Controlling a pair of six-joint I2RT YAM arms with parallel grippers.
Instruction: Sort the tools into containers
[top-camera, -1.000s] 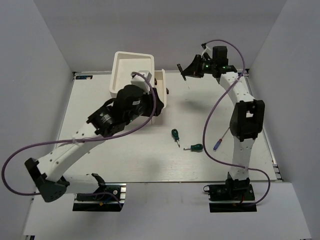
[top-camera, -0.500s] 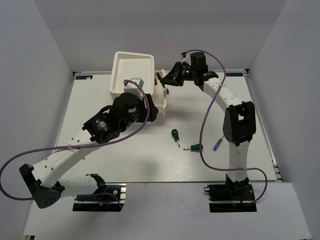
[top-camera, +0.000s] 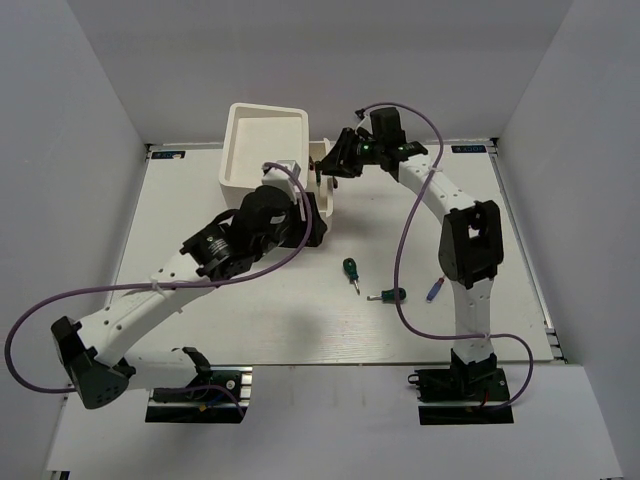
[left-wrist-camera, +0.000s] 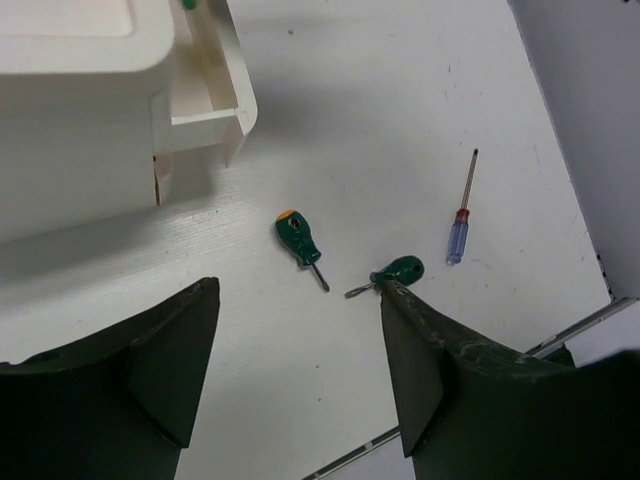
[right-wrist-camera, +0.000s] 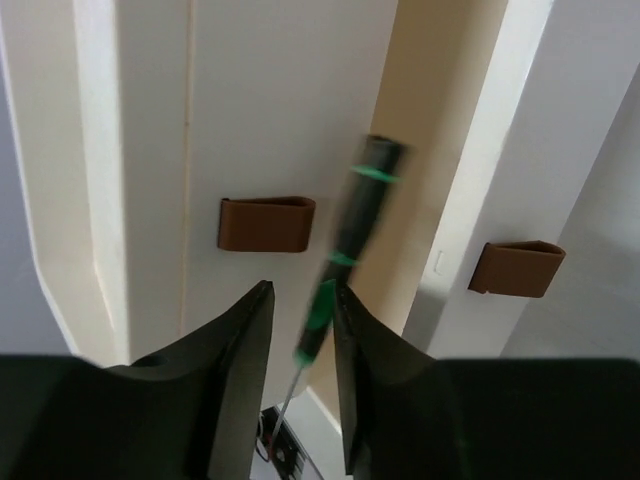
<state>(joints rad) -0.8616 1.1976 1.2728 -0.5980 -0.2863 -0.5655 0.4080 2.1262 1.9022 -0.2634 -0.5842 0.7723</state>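
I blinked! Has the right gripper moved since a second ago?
Yes. In the top view the right gripper went left, from standing apart from the white cabinet to close over its right edge.

Left arm (top-camera: 140, 305) and right arm (top-camera: 472, 305): white boxy links, black joint housings. One purple cable (top-camera: 399, 272) ran along each arm (loose, in wide arcs). Black bases (top-camera: 465, 385) sat on metal plates at the near edge. A small green light (top-camera: 366, 147) glowed at the right wrist. Fingers (left-wrist-camera: 165, 365) were dark, matte, wedge-shaped, with scuffed edges.
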